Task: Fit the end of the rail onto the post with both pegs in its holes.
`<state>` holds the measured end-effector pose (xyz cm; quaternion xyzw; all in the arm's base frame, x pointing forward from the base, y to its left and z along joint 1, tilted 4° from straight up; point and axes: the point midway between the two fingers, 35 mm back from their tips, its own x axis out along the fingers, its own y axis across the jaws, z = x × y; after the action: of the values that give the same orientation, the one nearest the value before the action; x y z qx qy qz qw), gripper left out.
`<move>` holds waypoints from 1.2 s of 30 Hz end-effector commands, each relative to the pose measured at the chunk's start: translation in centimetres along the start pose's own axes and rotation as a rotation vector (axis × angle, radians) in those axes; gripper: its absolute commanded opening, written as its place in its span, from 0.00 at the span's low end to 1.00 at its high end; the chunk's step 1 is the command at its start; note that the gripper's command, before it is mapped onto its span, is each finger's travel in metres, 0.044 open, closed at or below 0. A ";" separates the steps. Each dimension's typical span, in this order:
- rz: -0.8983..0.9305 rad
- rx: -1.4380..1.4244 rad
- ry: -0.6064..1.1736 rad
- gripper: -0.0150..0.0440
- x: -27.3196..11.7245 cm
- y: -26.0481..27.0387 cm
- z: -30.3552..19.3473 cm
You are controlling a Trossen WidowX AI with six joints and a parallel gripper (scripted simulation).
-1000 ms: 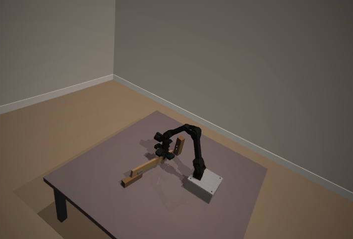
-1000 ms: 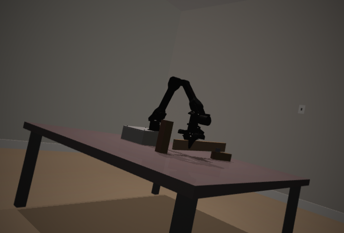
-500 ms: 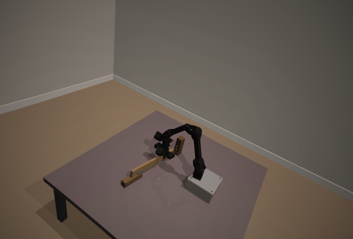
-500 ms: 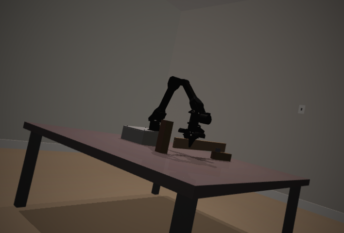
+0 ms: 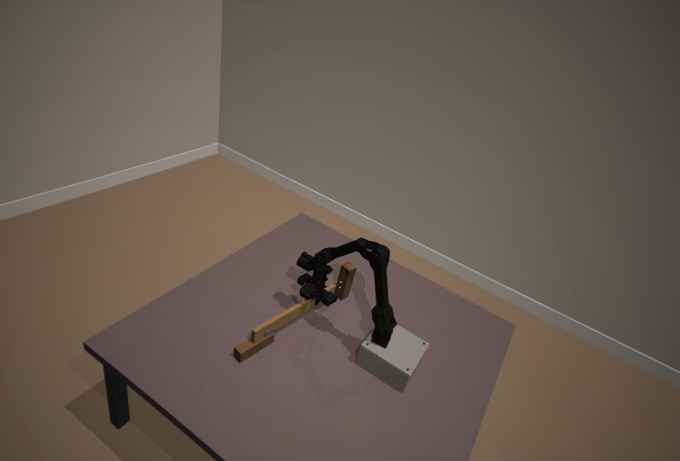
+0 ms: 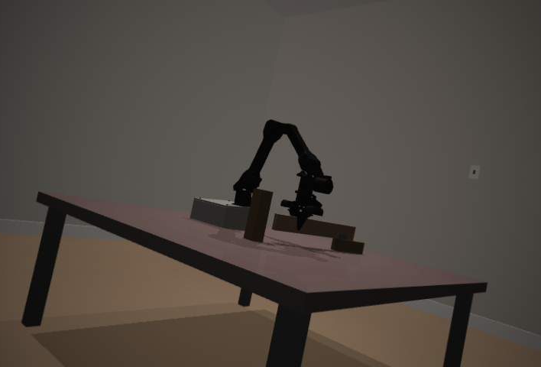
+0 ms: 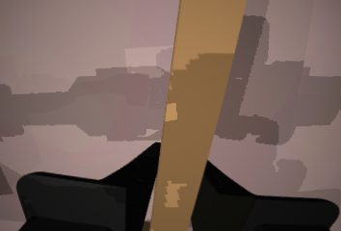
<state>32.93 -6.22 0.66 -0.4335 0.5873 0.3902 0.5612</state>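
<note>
The wooden rail (image 5: 283, 318) (image 6: 327, 228) (image 7: 202, 38) is held off the table at its near end and looks about level. Its far end sits at the grey bracket (image 5: 269, 331) (image 6: 343, 236) on the low footboard block (image 5: 244, 351) (image 6: 348, 246). My gripper (image 5: 317, 302) (image 6: 299, 225) (image 7: 171, 149) is shut on the rail near the post end, one finger on each side. The upright post (image 5: 346, 279) (image 6: 258, 216) stands just beyond the rail's near end, with a small gap between. Its pegs (image 5: 341, 283) show and point toward the rail. The rail's holes cannot be made out clearly.
The arm's light grey base box (image 5: 384, 369) (image 6: 208, 212) stands on the table (image 5: 188, 336) (image 6: 366, 272) to one side of the rail. The arm arches over from it to the rail. Arm shadows fall across the table around the rail.
</note>
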 end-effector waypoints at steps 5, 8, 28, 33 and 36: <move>-0.016 0.002 -0.009 0.25 -0.9 -0.3 0.1; -0.016 0.002 -0.009 0.25 -1.0 -0.3 0.1; -0.015 0.002 -0.009 0.25 -0.3 -0.2 0.1; -0.015 0.002 -0.009 0.25 -0.5 -0.1 0.1; -0.015 0.002 -0.009 0.25 -0.6 0.0 0.1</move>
<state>33.05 -6.12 1.06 -0.4367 0.5820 0.3882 0.5656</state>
